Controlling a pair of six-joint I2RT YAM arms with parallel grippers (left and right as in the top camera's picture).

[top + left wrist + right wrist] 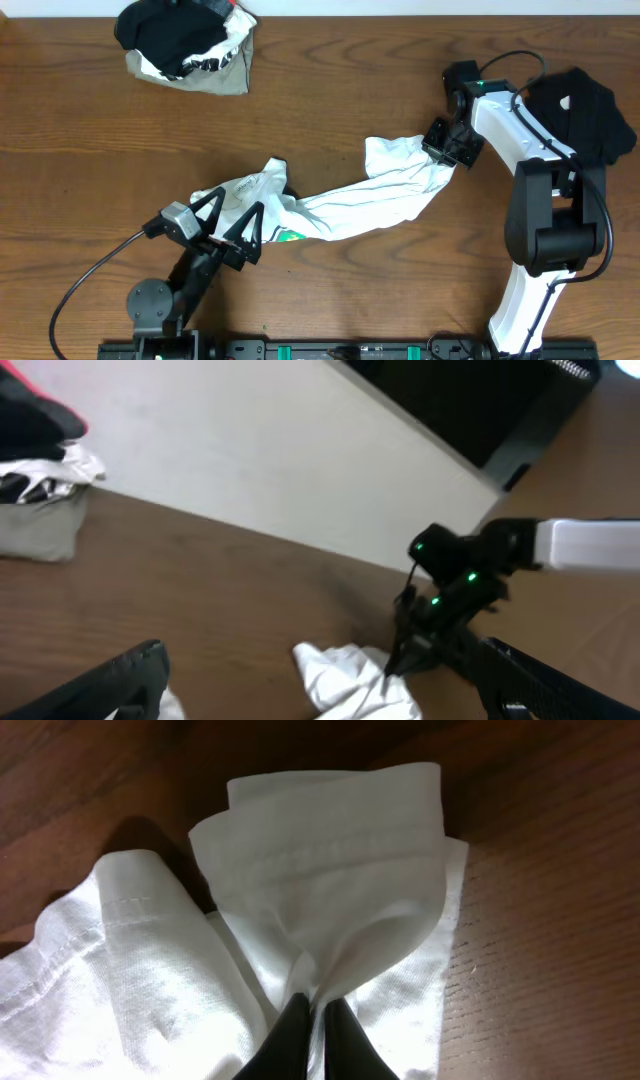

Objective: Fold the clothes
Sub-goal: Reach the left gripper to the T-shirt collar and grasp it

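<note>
A white T-shirt (pixel 370 200) lies bunched in a long band across the middle of the table. My right gripper (pixel 447 152) is shut on its right end. In the right wrist view the black fingertips (pixel 297 1030) pinch a fold of the white cloth (pixel 330 850). My left gripper (pixel 232 222) stands wide open over the shirt's left end, which carries a small green mark, and holds nothing. The left wrist view shows its dark fingers (pixel 115 680) spread apart. Beyond them lies the shirt's far end (pixel 345 680), with the right gripper (pixel 408 652) on it.
A heap of black, white-printed and olive-grey clothes (pixel 190 45) sits at the table's back left, also visible in the left wrist view as the heap (pixel 40 470). A black garment (pixel 590 110) lies at the right edge behind the right arm's base (pixel 550 230).
</note>
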